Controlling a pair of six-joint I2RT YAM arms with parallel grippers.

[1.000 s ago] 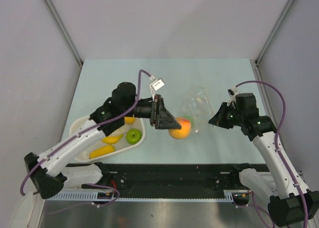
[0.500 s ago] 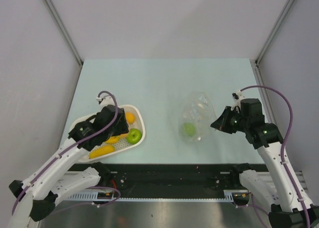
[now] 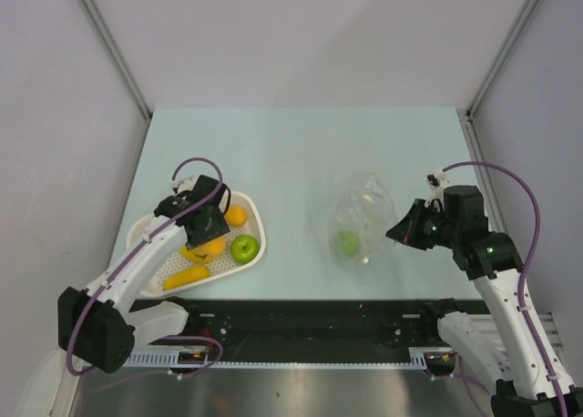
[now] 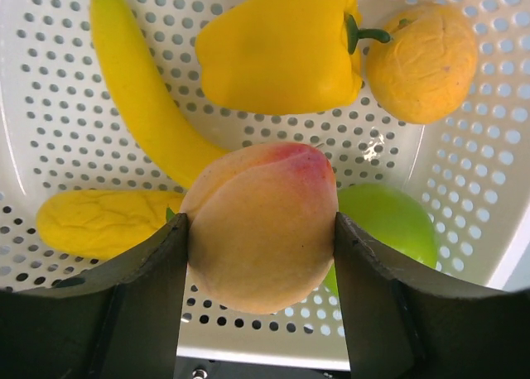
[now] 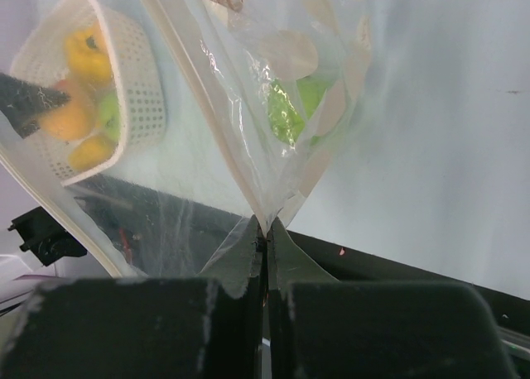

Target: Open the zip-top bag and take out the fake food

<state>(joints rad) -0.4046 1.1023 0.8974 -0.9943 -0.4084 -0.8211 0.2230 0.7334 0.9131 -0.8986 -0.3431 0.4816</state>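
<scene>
The left gripper (image 4: pixel 261 226) clasps one peach (image 4: pixel 265 263) over the white basket (image 4: pixel 476 180), which holds five other fruit pieces (image 4: pixel 281 48). The right gripper (image 5: pixel 267 234), jaws closed, pinches an edge of the one zip-top bag (image 5: pixel 240 89), which lies well to the basket's right. One green apple (image 5: pixel 290 106) sits inside the bag.

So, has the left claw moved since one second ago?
Yes. The left claw, gripping the peach, went left from the zip-top bag to above the basket.
</scene>
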